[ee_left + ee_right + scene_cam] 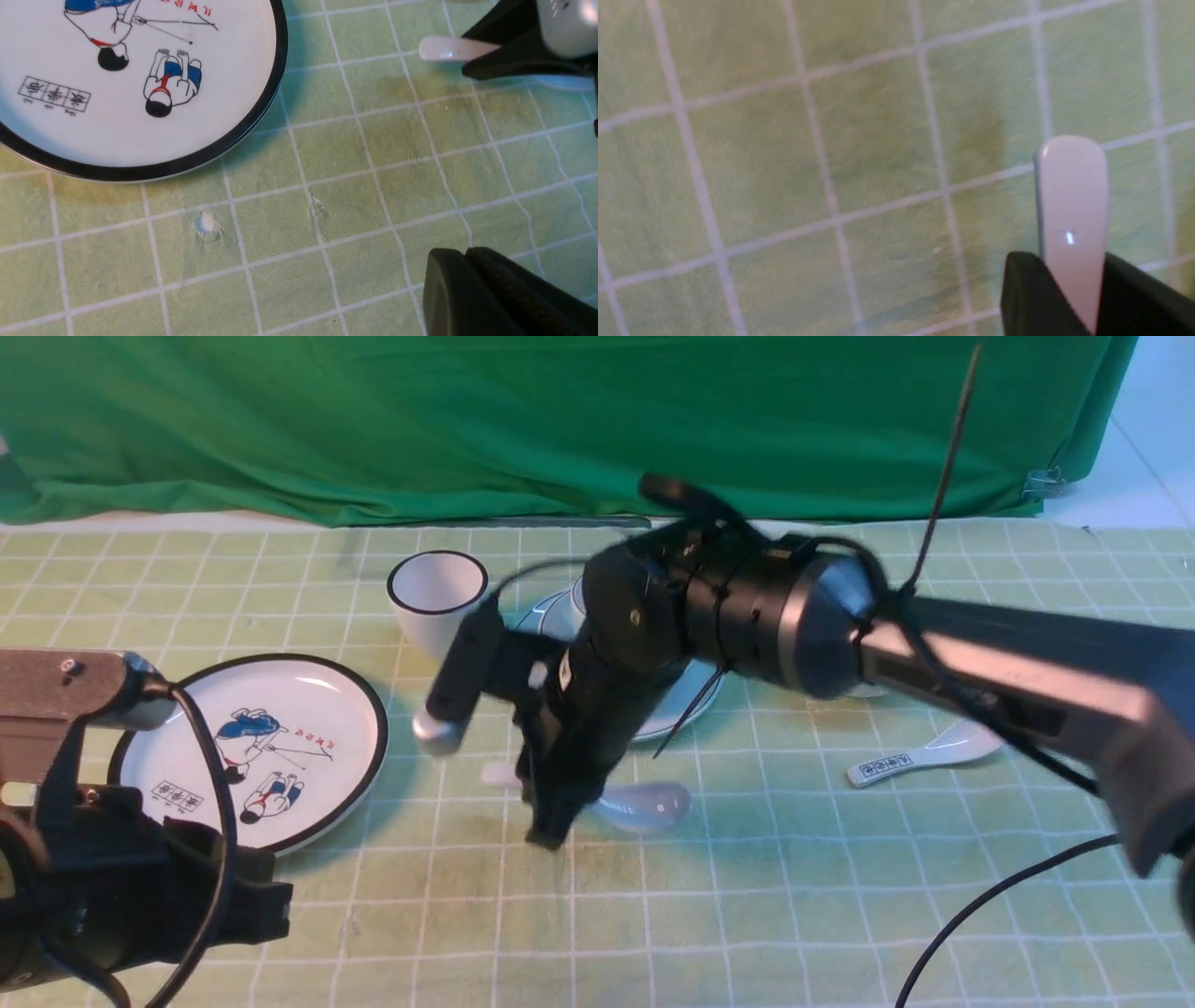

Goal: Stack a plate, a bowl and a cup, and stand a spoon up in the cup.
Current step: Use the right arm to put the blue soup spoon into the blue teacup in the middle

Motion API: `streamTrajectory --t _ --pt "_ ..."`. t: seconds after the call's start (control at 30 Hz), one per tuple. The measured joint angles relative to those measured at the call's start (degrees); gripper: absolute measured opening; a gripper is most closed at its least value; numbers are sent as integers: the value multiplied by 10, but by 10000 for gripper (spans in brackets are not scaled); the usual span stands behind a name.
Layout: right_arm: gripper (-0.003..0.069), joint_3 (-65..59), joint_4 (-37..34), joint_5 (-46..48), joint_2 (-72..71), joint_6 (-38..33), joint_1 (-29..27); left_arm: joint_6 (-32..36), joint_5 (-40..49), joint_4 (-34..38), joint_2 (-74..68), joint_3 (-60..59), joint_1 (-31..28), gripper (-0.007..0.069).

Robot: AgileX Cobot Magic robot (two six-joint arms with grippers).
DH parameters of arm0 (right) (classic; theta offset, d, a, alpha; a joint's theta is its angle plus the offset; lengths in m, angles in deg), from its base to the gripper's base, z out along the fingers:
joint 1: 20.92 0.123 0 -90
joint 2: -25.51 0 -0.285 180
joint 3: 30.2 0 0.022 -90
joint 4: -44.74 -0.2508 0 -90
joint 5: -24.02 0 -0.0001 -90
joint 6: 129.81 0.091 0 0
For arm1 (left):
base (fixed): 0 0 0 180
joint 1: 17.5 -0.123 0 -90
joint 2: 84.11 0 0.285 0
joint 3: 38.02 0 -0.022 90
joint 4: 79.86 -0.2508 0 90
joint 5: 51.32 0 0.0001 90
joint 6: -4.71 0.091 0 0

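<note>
Closing on the spoon (1073,200), my right gripper (1057,280) is pinching its handle, which is held just above the cloth (597,915) between the fingers; its long axis is running sideways, bowl end rightward, so lifting upright is needing a turn.

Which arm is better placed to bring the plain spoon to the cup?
The right, I'd say: its hand has the spoon's handle between its fingers, while the left hand is shut beside the cartoon plate.
</note>
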Motion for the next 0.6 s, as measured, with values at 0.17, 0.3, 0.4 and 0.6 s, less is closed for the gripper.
streamTrajectory --t 0.17,0.3,0.4,0.6 --pt "169 -34 -45 -149 -84 5 -36 7 -8 0 0 0 0 16" --pt "169 -146 -175 -436 -137 -71 -74 9 -11 0 0 0 0 16" --pt "169 -199 -221 -625 -138 -70 -79 9 -17 0 0 0 0 16" --pt "169 -220 -66 -836 -101 224 -80 9 -25 3 0 0 0 16"
